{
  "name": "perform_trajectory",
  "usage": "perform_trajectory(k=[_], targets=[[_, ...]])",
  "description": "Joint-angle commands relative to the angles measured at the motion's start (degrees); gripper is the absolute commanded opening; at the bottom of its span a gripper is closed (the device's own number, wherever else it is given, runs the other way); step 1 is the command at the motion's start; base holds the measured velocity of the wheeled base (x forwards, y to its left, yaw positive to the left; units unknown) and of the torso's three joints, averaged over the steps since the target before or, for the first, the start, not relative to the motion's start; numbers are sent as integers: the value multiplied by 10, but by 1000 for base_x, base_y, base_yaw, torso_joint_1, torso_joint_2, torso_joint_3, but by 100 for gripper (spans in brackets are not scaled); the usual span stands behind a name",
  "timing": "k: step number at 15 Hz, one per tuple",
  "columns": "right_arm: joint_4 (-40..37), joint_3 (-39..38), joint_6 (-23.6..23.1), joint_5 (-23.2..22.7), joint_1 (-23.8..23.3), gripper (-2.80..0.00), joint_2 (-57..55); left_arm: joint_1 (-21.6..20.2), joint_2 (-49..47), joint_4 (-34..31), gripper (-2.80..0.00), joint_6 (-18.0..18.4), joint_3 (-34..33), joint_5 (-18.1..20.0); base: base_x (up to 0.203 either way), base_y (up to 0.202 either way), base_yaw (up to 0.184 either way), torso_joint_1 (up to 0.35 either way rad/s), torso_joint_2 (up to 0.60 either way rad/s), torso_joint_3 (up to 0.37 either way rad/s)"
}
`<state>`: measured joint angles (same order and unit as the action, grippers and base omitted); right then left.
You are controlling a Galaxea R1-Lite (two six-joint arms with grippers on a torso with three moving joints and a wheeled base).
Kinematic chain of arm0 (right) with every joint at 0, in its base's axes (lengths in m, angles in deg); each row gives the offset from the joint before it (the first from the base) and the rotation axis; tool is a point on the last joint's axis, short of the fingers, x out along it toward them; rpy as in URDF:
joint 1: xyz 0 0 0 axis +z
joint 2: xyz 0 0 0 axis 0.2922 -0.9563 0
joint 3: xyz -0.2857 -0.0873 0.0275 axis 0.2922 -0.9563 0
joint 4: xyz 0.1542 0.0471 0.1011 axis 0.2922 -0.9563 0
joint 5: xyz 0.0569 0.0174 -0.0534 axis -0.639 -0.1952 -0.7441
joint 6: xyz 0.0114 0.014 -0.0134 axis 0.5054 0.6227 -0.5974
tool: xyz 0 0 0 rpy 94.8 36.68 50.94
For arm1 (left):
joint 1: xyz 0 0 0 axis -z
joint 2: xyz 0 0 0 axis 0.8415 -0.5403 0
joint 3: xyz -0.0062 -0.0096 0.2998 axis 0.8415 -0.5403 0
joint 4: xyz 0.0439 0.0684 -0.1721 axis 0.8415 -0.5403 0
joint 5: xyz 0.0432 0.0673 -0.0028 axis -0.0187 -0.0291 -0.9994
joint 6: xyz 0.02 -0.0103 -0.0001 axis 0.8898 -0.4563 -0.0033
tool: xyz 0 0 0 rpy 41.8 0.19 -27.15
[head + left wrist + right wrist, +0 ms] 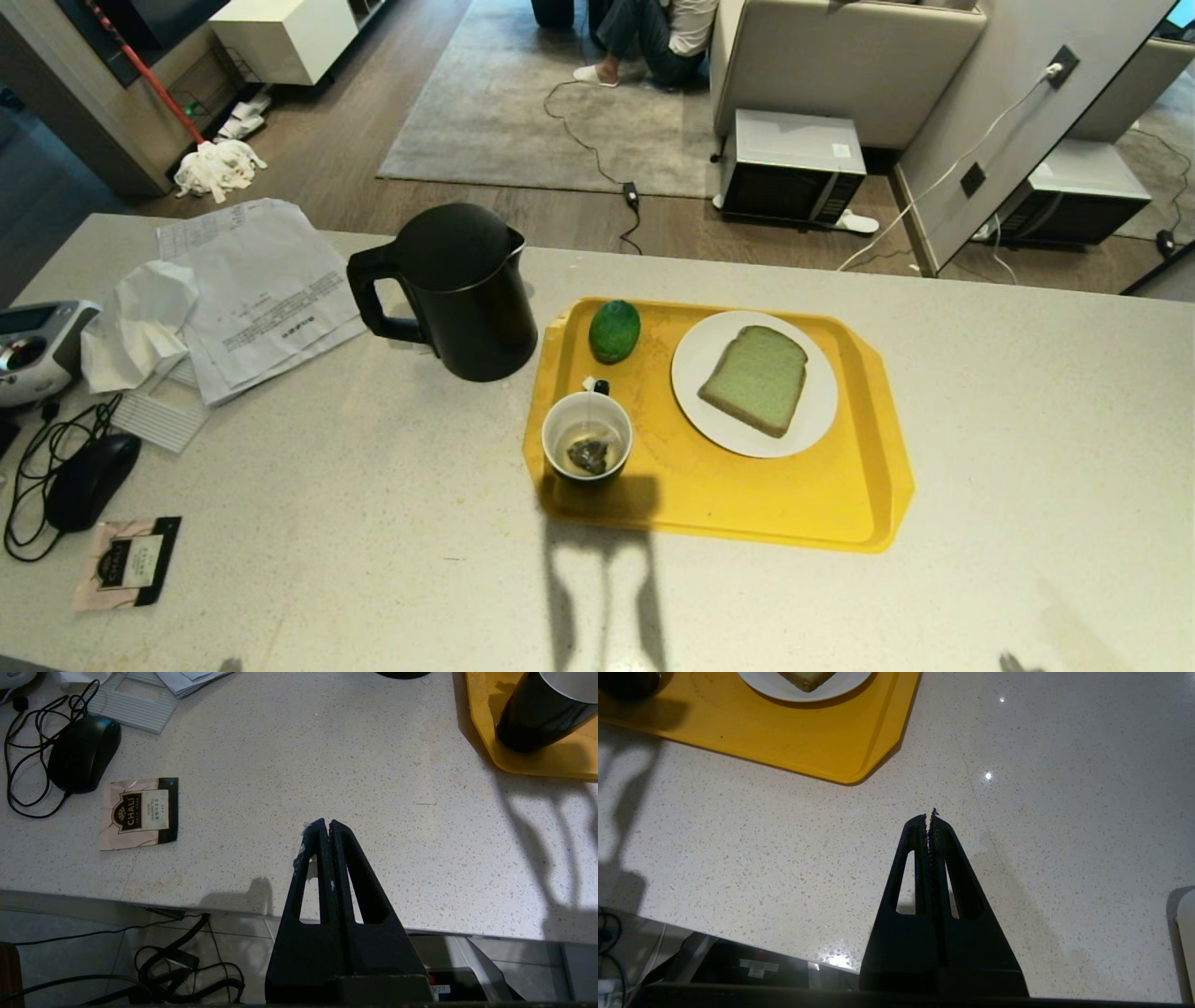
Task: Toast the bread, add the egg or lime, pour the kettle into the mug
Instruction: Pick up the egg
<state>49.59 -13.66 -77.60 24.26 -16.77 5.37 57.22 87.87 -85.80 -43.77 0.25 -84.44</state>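
counter: pale speckled stone, smooth, faintly shiny
tray: yellow plastic, smooth, scuffed
kettle: matt black
plate: white, glazed look
bread: pale green crumb, porous, with a darker crust
lime: dark green skin, slight gloss
mug: white glazed inside
papers: printed sheets, creased
left gripper: matt black plastic, ridged inner faces
right gripper: same matt black, toothed faces

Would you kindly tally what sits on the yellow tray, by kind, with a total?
Lime: 1
Mug with a tea bag inside: 1
White plate: 1
Bread slice, on the plate: 1
Total: 4
The kettle stands off the yellow tray.
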Motion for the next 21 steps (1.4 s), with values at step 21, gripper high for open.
perform_trajectory(k=[21], targets=[[0,0,0,0,0,-280,-1,0,0,0,-280,2,0,-1,0,0,0,0,0,0]])
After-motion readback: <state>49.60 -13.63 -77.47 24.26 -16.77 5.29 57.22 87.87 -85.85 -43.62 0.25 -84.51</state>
